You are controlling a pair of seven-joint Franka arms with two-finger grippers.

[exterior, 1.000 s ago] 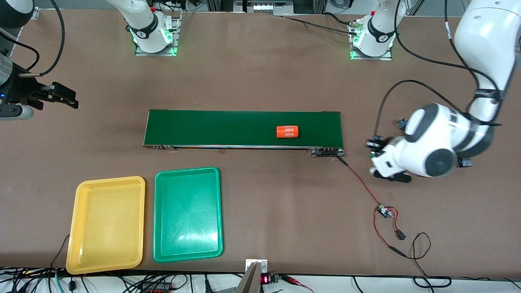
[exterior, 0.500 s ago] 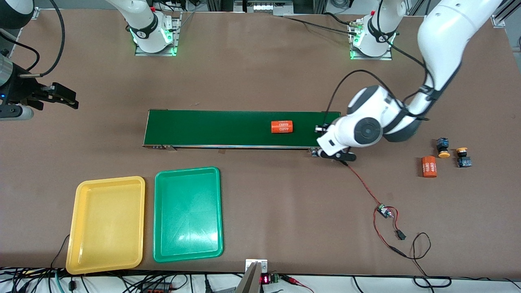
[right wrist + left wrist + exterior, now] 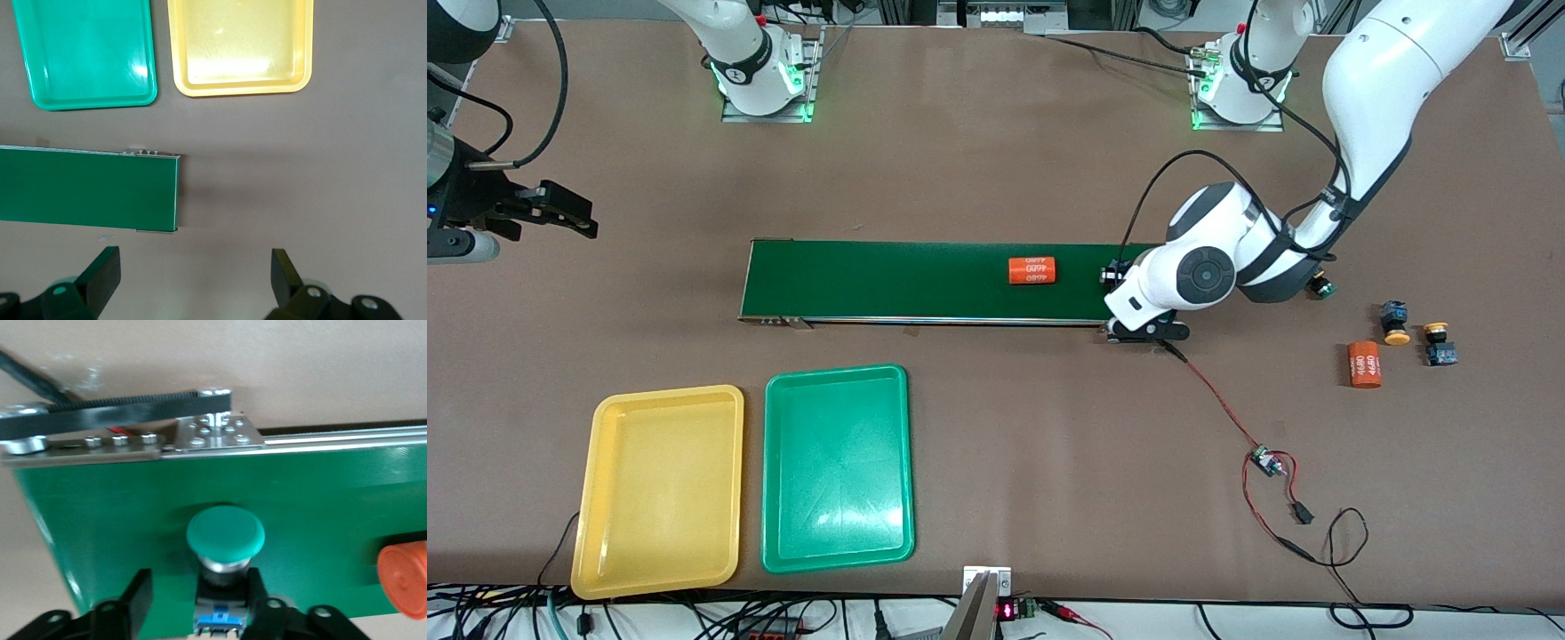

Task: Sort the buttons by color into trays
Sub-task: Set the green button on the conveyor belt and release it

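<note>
**Green button set down on the belt, release under way**

Since a second ago the left arm has swung from the loose parts to the belt, and the orange cylinder (image 3: 1032,270) has drifted toward nine o'clock.

In the front view, at nine o'clock over the surface, the right gripper (image 3: 578,218) waits with its jaws wide. At seven o'clock lie the yellow tray (image 3: 667,391) and the green tray (image 3: 836,370), both without buttons. The conveyor belt (image 3: 871,280) crosses the centre. At its three o'clock end the left gripper (image 3: 197,587) is partly spread around a green button (image 3: 225,533) resting on the belt, with one finger close against the body. Three more buttons (image 3: 1394,322) lie at three o'clock.

We see two risks. That finger may drag or tip the top-heavy button as the gripper lifts. The cylinder will likely arrive first and tempt a wrong pick.
</note>
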